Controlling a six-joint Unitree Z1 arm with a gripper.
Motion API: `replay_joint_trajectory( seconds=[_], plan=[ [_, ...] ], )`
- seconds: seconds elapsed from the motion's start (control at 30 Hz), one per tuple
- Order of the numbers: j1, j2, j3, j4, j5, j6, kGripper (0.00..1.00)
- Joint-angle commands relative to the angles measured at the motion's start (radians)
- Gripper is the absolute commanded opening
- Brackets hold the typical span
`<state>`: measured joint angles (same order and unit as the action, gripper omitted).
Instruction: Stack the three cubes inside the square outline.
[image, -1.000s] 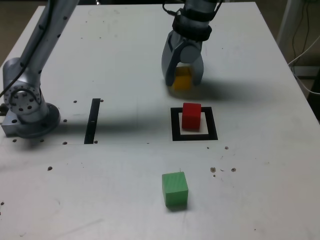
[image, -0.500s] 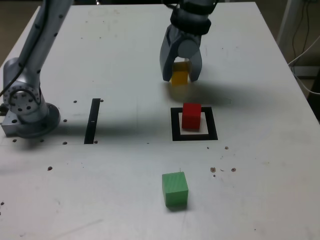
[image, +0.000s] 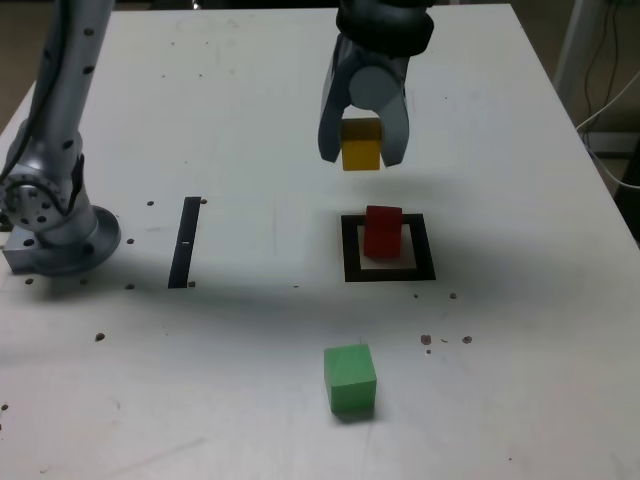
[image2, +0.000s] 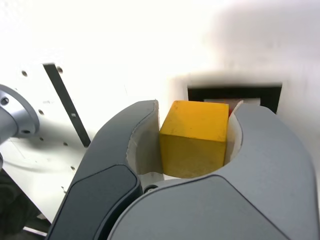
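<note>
My gripper (image: 362, 152) is shut on the yellow cube (image: 361, 145) and holds it in the air, above the table and a little behind the square outline (image: 389, 268). The wrist view shows the yellow cube (image2: 195, 138) pinched between both grey fingers (image2: 127, 150), with part of the black outline (image2: 234, 93) beyond it. The red cube (image: 382, 231) stands inside the outline on its white centre. The green cube (image: 350, 379) rests on the table nearer the front, apart from the others.
A narrow black strip (image: 185, 241) lies on the table towards the exterior view's left. The arm's grey base (image: 50, 220) sits at the left edge. Cables hang past the table's right edge (image: 600, 90).
The gripper has lifted the yellow cube off the table; it now hangs higher, with its shadow spreading over the outline and the red cube.
</note>
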<state>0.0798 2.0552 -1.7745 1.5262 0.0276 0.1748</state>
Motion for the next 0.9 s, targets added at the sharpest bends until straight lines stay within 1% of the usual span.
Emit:
replay_joint_trajectory(
  seconds=[0.0, 0.1, 0.27, 0.53, 0.87],
  plan=[
    [-0.036, -0.003, -0.012, 0.005, -0.009, -0.017, 0.27],
    [-0.077, 0.004, -0.020, 0.001, -0.017, -0.041, 0.27],
    [-0.110, 0.027, -0.035, -0.005, -0.031, -0.056, 0.27],
    [-0.118, 0.071, -0.047, -0.018, -0.042, -0.060, 0.27],
    [-0.117, 0.095, -0.032, -0.042, -0.054, -0.058, 0.27]
  ],
)
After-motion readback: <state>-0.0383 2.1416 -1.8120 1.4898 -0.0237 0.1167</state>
